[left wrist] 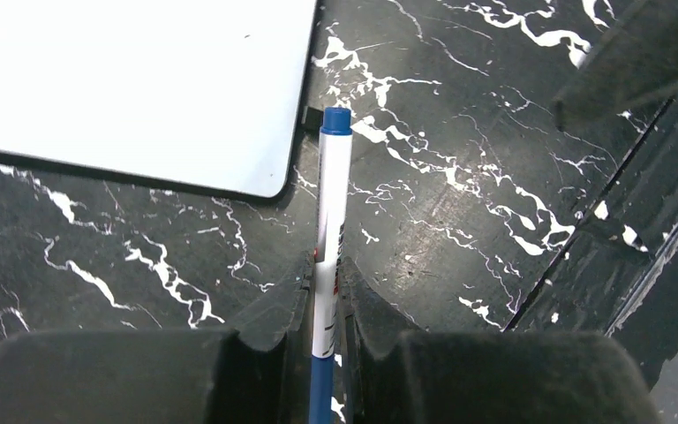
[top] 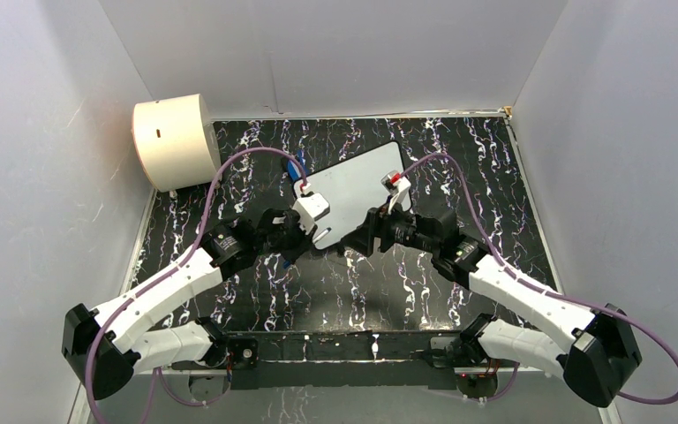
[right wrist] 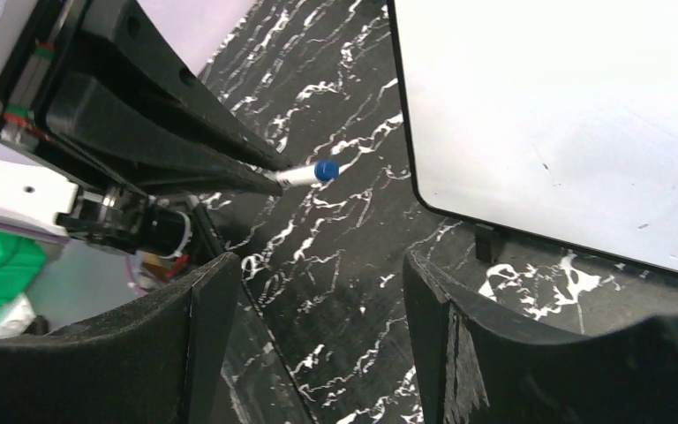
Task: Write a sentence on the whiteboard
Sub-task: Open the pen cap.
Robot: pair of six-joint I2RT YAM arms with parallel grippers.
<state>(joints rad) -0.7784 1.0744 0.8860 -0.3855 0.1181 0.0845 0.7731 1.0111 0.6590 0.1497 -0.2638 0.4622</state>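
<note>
The whiteboard [top: 357,187] lies tilted on the black marbled table, past both grippers. Its surface is blank apart from a few tiny specks; no blue sentence shows on it. My left gripper [top: 300,238] is shut on a white marker pen [left wrist: 331,208] with a blue end, which points at the table just off the board's near corner [left wrist: 269,181]. My right gripper [right wrist: 318,265] is open and empty, raised well over the table beside the board's near edge [right wrist: 459,208]. The pen's blue end [right wrist: 325,170] shows there too, sticking out of the left fingers [right wrist: 185,141].
A cream cylindrical drum [top: 175,141] stands at the back left corner. A small blue object [top: 296,168] lies by the board's left edge. White walls close in three sides. A black rail [top: 344,340] runs along the near edge between the arm bases.
</note>
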